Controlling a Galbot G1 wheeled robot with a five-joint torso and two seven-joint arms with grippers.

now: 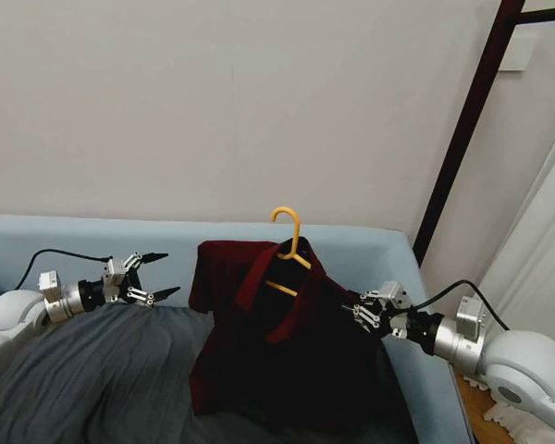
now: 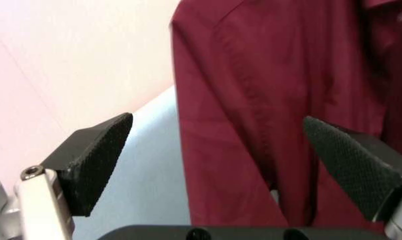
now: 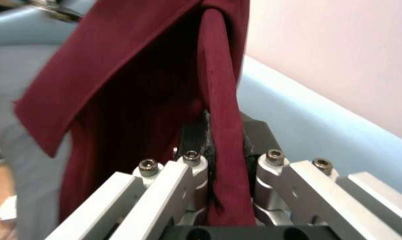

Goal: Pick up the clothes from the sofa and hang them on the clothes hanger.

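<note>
A dark red collared shirt (image 1: 277,342) hangs on a yellow hanger (image 1: 289,242) against the blue sofa's backrest (image 1: 92,236). My right gripper (image 1: 359,313) is shut on the shirt's right shoulder; in the right wrist view a fold of red cloth (image 3: 221,125) is pinched between its fingers (image 3: 191,135). My left gripper (image 1: 166,276) stands open a short way left of the shirt's left sleeve, not touching it. In the left wrist view its two black pads (image 2: 101,155) spread wide, with the shirt (image 2: 268,110) beyond them.
A grey cloth (image 1: 83,379) covers the sofa seat below my left arm. A dark pole (image 1: 462,129) rises at the right behind the sofa's end. A plain wall (image 1: 213,102) stands behind. A white curtain (image 1: 546,231) hangs at the far right.
</note>
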